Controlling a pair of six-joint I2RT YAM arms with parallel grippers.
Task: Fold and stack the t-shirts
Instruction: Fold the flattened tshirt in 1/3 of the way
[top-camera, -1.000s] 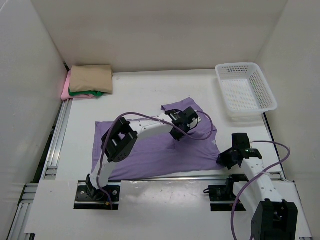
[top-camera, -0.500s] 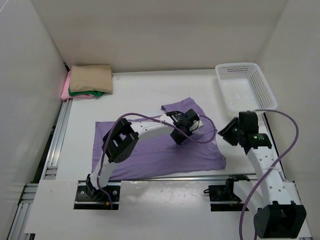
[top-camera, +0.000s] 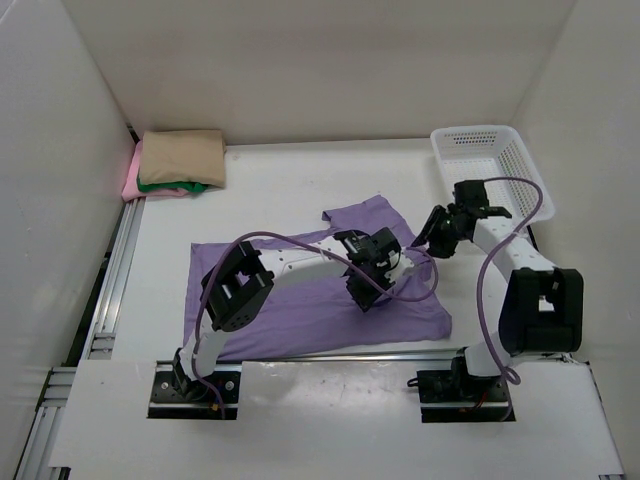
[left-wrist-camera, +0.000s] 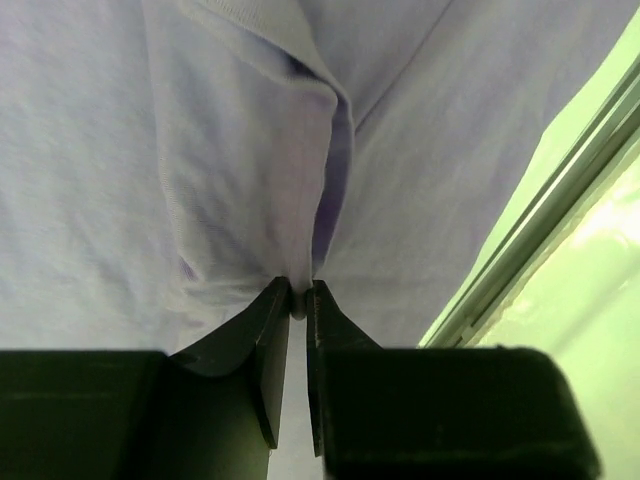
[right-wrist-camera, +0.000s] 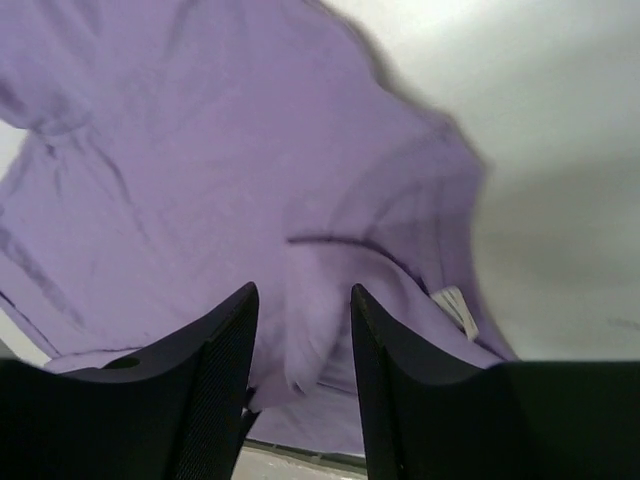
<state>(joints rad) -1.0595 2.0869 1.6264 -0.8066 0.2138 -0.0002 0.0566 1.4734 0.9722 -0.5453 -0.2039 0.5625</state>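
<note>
A lavender t-shirt (top-camera: 290, 300) lies spread across the middle of the table. My left gripper (top-camera: 363, 285) is over its right half, shut on a raised fold of the lavender cloth (left-wrist-camera: 297, 290). My right gripper (top-camera: 432, 235) hovers at the shirt's back right edge, jaws open and empty, over the collar area (right-wrist-camera: 380, 250) and a white label (right-wrist-camera: 455, 310). Three folded t-shirts are stacked at the back left: tan (top-camera: 183, 157) on top, dark green (top-camera: 170, 186) under it, pink (top-camera: 130, 180) at the bottom.
A white mesh basket (top-camera: 520, 165) stands at the back right, just behind my right arm. White walls close in the table on three sides. A metal rail (top-camera: 115, 270) runs along the left edge.
My right arm swung from the shirt's near right corner up to its back right edge and its jaws opened. My left gripper drew slightly nearer with the pinched fold.
</note>
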